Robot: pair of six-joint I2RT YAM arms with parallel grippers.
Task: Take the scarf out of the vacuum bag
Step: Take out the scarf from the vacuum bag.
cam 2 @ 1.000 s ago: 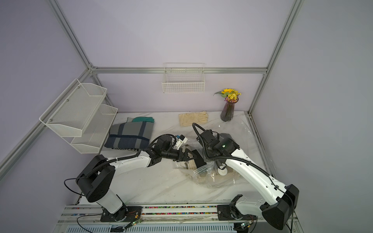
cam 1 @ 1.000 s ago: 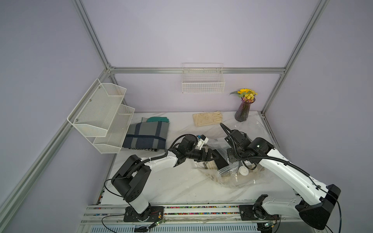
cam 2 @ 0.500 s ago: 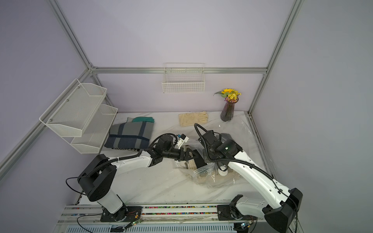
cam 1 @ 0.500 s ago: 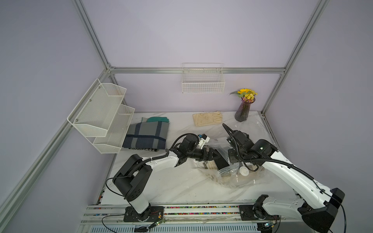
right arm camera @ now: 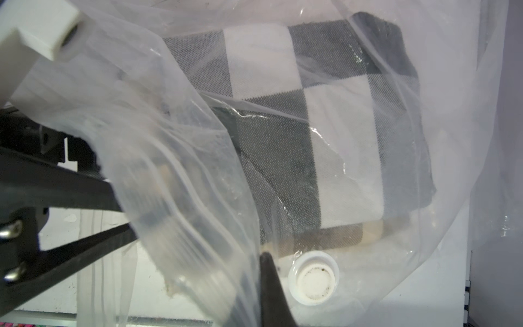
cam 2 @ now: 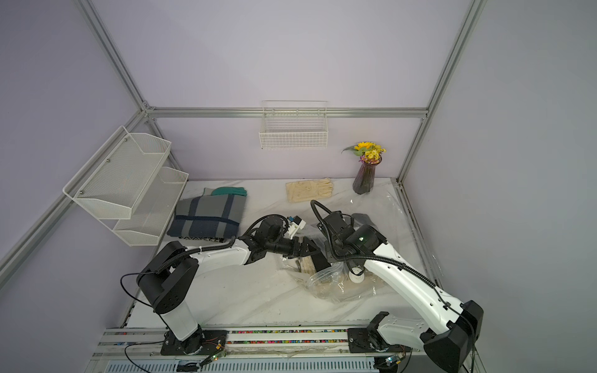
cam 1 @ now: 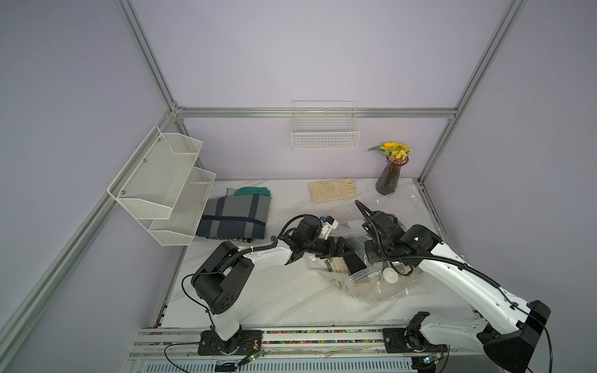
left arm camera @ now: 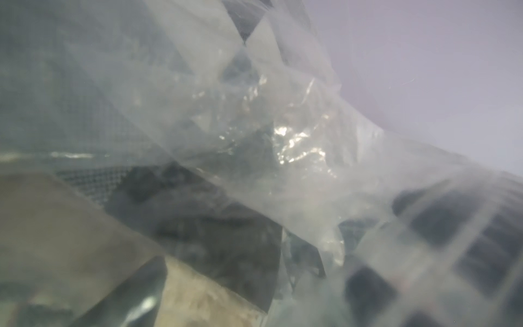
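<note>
Scarf: still bagged, left arm reaching deeper

**Left gripper** (cam 1: 351,258): jaws spread wide. Its fingers (right arm camera: 70,184) have passed through the bag's mouth. Over the last second it has pushed slightly further in toward the cloth. Judged: the reach is under way, with no grasp yet.

**Scarf** (right arm camera: 311,127): checked dark and pale, folded, wholly inside the vacuum bag (cam 1: 371,287). The bag lies on the table (cam 1: 258,290), between the two arms.

**Right gripper** (right arm camera: 266,263): closed, apparently pinching bag film just beside the white valve cap (right arm camera: 313,279). Its arm has shifted a little and keeps the mouth raised.

**Hard to make out:**
- The left wrist view is fogged by film close to the camera.
- No fingers show in that view, nor whether a pad touches the cloth.
- In both top views the right gripper hides beneath its own arm.
- The right gripper's second finger is veiled by the bag film.
</note>
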